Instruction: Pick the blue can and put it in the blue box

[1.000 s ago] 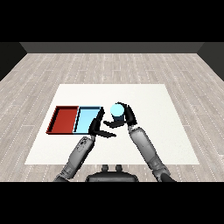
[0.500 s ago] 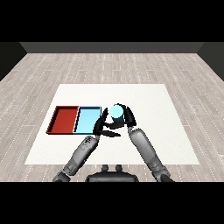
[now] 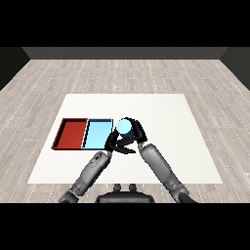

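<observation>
The blue can (image 3: 124, 127) is gripped round its side by the curled right hand (image 3: 136, 132), just beside the blue tray (image 3: 96, 134); it is judged light, stiff and smooth; the left hand (image 3: 113, 142) fingers cannot be told

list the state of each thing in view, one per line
blue can: upright, held by the right hand, at the blue tray's right edge, not yet inside
right hand: curled round the blue can
left hand: near the can, under the right hand; fingers unclear
blue tray: flat on the table, nothing in it
red tray: flat on the table, touching the blue tray's left side, nothing in it
</observation>
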Tool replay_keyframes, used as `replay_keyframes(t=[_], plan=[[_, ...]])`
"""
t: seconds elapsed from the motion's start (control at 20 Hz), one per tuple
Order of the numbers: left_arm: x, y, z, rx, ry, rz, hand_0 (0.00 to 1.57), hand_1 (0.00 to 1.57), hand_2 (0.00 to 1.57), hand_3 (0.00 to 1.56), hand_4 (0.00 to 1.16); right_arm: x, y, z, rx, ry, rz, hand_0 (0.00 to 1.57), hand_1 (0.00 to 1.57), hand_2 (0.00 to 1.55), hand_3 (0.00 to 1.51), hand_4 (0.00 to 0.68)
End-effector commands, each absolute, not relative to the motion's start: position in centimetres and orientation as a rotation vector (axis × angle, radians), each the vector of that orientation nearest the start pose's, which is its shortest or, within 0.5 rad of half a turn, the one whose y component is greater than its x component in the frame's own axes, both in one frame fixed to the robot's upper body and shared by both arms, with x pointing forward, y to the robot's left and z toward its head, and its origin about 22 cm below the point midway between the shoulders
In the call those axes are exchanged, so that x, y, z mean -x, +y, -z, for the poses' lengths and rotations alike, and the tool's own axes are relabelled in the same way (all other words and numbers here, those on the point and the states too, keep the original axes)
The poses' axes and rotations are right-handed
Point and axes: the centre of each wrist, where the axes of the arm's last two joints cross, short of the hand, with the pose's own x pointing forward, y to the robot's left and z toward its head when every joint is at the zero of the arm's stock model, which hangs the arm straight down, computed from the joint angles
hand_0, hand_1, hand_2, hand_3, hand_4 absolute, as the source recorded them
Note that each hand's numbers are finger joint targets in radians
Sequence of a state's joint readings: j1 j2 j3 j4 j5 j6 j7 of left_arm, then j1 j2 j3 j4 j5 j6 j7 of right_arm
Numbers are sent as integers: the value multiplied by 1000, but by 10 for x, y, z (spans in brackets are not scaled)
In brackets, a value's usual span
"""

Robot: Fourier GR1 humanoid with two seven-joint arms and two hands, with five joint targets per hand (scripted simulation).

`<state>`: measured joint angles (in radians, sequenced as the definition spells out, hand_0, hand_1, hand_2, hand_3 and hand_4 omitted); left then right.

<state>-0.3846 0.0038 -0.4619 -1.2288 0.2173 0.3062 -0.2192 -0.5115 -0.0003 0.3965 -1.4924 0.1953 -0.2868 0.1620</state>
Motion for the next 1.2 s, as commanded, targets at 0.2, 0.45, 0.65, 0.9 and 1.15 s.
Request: replay_keyframes(t=[0.2, 0.45, 0.65, 0.9, 1.15], plan=[[-286, 63, -2, 306, -1716, 171, 0, 0, 0, 0, 0, -297, -68, -127, -79, -1879, -423, 1468, 1468, 1453, 1385, 580], [-294, 74, -3, 280, -1719, 71, 1109, 1109, 1263, 1230, 1059, -287, -71, -106, -74, -1850, -402, 1566, 1566, 1465, 1378, 570], [-307, 68, -13, 221, -1703, 112, 1571, 1571, 1571, 1508, 1154, -299, -60, -121, -76, -1880, -391, 1474, 1474, 1455, 1382, 560], [-297, 65, 16, 150, -1752, 73, 1571, 1571, 1569, 1490, 1145, -292, -82, -106, -92, -1882, -367, 1499, 1499, 1452, 1377, 560], [-293, 71, -2, 134, -1772, 51, 1571, 1571, 1566, 1482, 1135, -300, -72, -102, -147, -1852, -305, 1119, 1119, 1092, 864, 0]])
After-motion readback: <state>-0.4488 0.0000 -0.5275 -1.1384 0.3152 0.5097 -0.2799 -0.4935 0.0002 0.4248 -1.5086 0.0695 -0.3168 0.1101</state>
